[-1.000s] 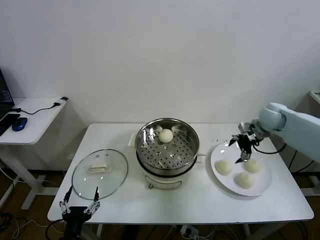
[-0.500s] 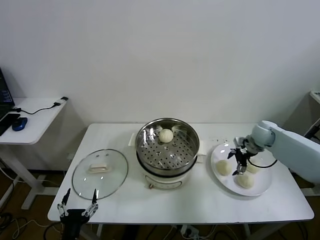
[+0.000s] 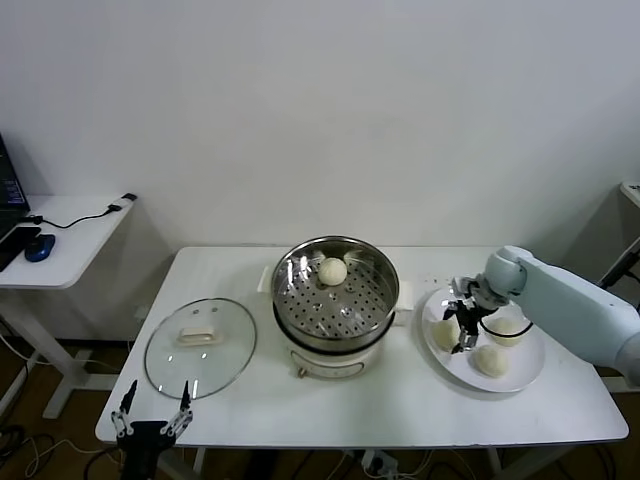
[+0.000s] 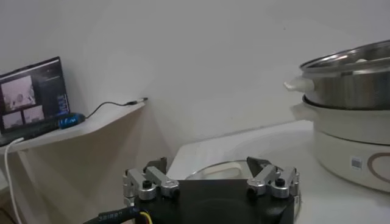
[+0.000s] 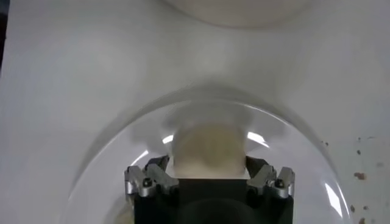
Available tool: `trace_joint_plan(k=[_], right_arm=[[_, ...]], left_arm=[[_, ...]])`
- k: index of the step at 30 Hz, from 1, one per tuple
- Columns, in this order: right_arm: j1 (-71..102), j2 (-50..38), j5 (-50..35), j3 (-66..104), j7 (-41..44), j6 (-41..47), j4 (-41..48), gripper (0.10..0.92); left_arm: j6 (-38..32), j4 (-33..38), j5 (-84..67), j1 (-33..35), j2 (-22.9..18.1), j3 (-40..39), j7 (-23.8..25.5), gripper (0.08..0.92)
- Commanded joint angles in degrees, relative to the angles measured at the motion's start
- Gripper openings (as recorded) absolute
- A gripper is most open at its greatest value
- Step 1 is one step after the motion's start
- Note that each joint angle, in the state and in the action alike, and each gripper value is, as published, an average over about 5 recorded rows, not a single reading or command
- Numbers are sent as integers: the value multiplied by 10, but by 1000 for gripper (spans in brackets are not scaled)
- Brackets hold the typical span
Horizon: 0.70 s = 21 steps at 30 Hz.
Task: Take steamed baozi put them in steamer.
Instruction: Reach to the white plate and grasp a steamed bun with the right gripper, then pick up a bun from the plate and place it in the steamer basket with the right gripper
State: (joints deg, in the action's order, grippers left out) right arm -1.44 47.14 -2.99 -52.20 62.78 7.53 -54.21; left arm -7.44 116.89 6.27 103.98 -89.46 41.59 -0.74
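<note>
The right gripper [image 3: 462, 320] straddles a steamed baozi [image 5: 209, 150] on the white plate [image 3: 528, 365], its fingers [image 5: 148, 181] spread to either side of the bun; whether they press it cannot be told. Two more buns [image 3: 491, 360] lie just beside it on the same plate, near the white table's [image 3: 400, 400] right edge. Farther toward the table's middle stands the steamer [image 3: 335, 305], one baozi [image 3: 332, 271] on its perforated tray. Beyond that rests a glass lid [image 3: 200, 345]. The left gripper [image 3: 152, 418] hangs parked, fingers apart, off the table's front corner below the lid. A side desk [image 3: 65, 235] stands against the bare white wall.
</note>
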Motion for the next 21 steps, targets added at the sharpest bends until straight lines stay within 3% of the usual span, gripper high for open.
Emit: trace_joint_plan(k=[1,8,14,21], right_arm=[[7,13,8,8,5,-2,16,760],[-1,13,9,7,11,-7,20,628],[-15,5,-9,1,11,-5,10,601],[-137,-30,-99,-78,10,7,-19,594]], left_arm=[[-2,0,1,0,0,-1,-3,823],[-3,-1,1,1,1,-1,-3,823],[-5,-1,0,5,1,-1,-3,823],[-4,3,0,7,3,-3,-2,823]])
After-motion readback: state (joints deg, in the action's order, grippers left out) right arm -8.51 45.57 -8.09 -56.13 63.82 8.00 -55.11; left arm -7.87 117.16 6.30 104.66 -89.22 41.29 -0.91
